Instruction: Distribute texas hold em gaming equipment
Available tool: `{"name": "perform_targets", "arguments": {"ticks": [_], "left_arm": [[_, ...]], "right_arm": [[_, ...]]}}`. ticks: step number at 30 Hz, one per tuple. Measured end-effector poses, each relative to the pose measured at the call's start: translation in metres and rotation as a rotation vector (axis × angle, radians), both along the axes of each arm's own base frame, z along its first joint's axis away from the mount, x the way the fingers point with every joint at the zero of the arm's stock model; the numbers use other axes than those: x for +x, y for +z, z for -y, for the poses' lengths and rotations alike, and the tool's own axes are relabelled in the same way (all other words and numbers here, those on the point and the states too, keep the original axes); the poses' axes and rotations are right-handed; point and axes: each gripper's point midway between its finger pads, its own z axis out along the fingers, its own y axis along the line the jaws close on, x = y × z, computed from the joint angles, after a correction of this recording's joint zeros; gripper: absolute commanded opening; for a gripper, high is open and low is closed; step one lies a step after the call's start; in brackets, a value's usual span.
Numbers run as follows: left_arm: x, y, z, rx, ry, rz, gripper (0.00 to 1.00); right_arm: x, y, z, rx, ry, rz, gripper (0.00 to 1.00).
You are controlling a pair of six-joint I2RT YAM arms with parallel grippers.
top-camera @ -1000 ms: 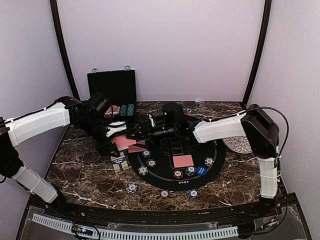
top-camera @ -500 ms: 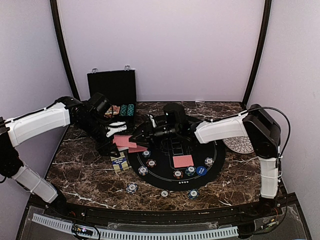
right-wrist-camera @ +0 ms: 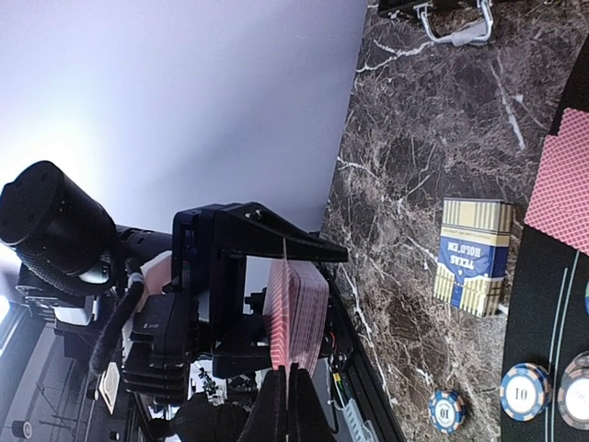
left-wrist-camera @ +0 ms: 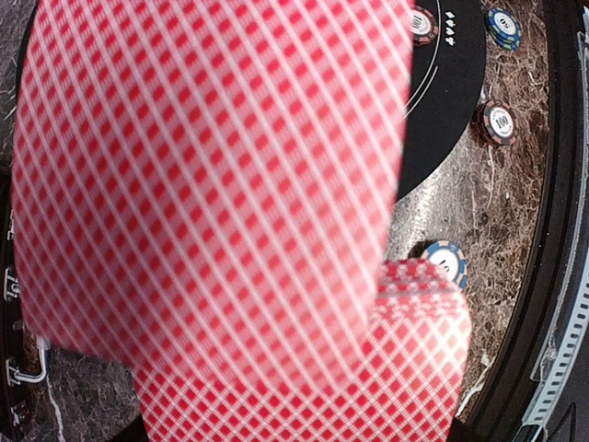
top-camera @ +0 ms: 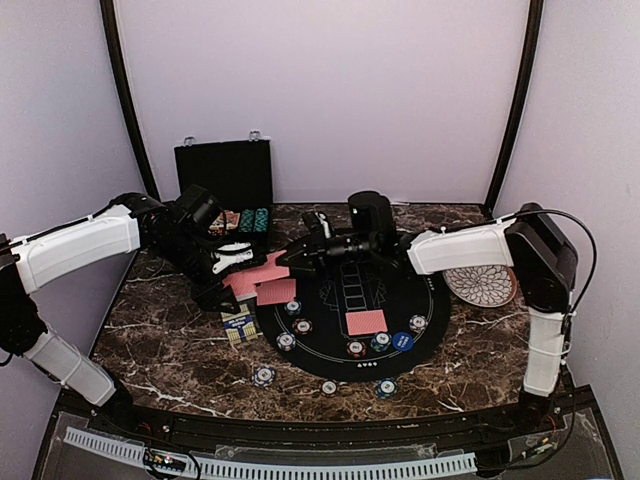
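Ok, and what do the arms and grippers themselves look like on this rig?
Both match: white shells on the long links, rounded black joints and wrist blocks, on the left arm and right arm alike. A thin black cable loops off the right elbow. The left gripper is black with a white piece by its fingers; the right gripper has slim black fingers. No readable markings.
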Motion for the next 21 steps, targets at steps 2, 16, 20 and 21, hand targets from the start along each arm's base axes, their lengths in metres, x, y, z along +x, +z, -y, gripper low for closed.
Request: {"name": "perform_targets", "arguments": {"ticks": [2, 16, 20, 21], "left_arm": [[0.0, 0.0, 0.0, 0.002, 0.0, 0.002, 0.0], [0.001, -0.001, -0.002, 0.013, -0.003, 0.009, 0.0], [0.001, -0.001, -0.002, 0.014, -0.004, 0.009, 0.0], [0.001, -0.001, -0.002, 0.014, -0.004, 0.009, 0.0]], "right_arm": [[0.009, 0.002, 0.009, -0.003, -0.019, -0.002, 0.0], [0.171, -0.011, 0.146, -0.143, -0.345, 0.04, 0.0], [0.213, -0.034, 0.175, -0.207, -0.418, 0.041, 0.0], [0.221, -0.042, 0.18, -0.226, -0.43, 0.033, 0.0]]}}
